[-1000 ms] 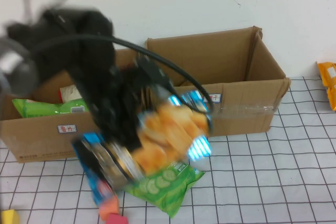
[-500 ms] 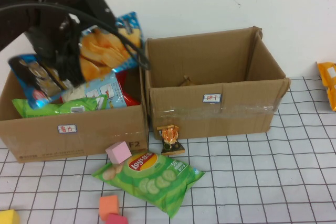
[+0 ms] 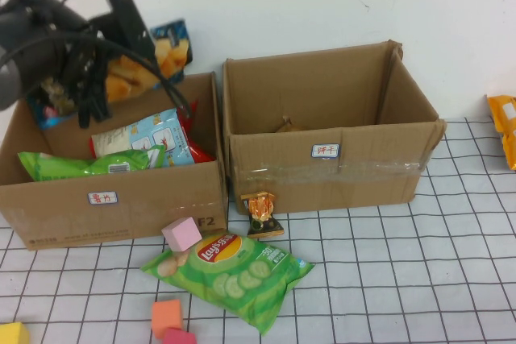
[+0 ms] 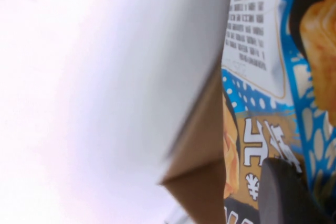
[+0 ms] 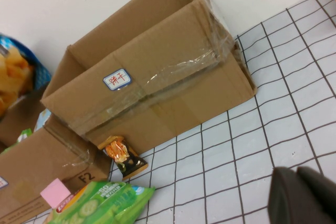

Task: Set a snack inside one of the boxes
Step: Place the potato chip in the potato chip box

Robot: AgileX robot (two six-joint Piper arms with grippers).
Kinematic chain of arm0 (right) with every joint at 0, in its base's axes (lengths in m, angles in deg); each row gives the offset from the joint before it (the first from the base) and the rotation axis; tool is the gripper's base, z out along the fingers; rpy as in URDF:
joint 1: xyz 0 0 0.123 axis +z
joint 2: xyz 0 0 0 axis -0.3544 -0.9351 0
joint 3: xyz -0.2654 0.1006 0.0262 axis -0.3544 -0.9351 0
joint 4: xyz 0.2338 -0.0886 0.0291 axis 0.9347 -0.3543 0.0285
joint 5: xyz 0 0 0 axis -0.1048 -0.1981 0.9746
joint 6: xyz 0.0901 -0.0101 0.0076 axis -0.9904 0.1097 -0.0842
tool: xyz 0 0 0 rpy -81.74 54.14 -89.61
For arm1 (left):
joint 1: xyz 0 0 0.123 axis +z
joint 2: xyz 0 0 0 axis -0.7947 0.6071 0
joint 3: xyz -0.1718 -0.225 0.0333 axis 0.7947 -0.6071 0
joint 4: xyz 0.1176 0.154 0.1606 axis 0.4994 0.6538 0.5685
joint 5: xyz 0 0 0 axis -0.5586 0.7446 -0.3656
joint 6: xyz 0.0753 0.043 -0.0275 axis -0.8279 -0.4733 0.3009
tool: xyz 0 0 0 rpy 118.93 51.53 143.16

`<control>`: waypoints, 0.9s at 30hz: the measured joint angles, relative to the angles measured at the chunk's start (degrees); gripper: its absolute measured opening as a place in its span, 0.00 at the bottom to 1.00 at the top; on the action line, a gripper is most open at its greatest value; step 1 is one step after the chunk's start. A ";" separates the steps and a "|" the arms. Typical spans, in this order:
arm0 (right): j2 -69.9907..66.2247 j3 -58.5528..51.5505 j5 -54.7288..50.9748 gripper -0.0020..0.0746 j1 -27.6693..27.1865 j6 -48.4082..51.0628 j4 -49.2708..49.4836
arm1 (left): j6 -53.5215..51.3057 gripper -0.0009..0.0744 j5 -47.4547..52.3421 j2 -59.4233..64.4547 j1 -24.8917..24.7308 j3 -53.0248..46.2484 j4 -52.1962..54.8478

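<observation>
Snack handling first: the blue chip bag (image 3: 137, 66) looks light, air-puffed and crinkly, so it will likely flex and swing from any grip, and its contents crush easily; a pinch on the flat sealed edge seems safer than squeezing the belly. The left gripper (image 3: 85, 86) hangs at about ten o'clock in the high view, above the rear of the left box (image 3: 121, 199), clamped on that bag, which dangles over the box's open top and has not been let go. Below it lie a green bag and a pale blue packet already inside (the box looks fairly full).

Moving rightward, the right box (image 3: 330, 163) sits just beside the left one, nearly empty from this angle. A green chip bag (image 3: 230, 267) lies on the gridded table (image 3: 403, 279) at about six o'clock, with a small orange snack packet (image 3: 260, 213) leaning at the right box's front.

The right gripper (image 5: 302, 195) shows only as a dark edge in its own wrist view, low over the table; it is shut on nothing.

Compared with half a second ago, the held bag has gone farther back and sits tighter against the arm.
</observation>
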 joint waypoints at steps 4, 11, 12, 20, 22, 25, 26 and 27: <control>0.00 0.00 0.00 0.02 0.00 0.00 0.00 | 0.09 0.03 1.31 3.27 1.46 0.00 -0.08; 0.00 0.00 0.00 0.02 0.00 0.00 0.00 | 0.68 0.17 0.85 5.05 3.67 0.00 -3.83; 0.00 0.00 0.00 0.02 0.00 0.00 0.00 | 0.82 0.25 0.25 5.05 3.87 0.00 -4.11; 0.00 0.00 0.00 0.02 0.00 0.00 0.00 | 13.43 0.81 -0.22 4.30 5.37 0.12 -2.70; 0.00 0.00 0.00 0.02 0.00 0.00 0.00 | 15.99 0.81 2.78 2.77 5.25 0.72 -2.56; 0.00 0.00 -0.11 0.02 0.00 0.00 0.00 | 18.08 0.71 9.48 -1.10 4.31 2.61 -4.06; 0.00 0.00 -0.11 0.02 0.00 0.00 0.00 | 18.35 0.66 11.24 -2.90 3.99 3.01 -5.43; 0.00 0.00 -0.11 0.02 0.00 0.00 0.00 | 18.48 0.60 13.34 -4.83 3.56 3.30 -7.84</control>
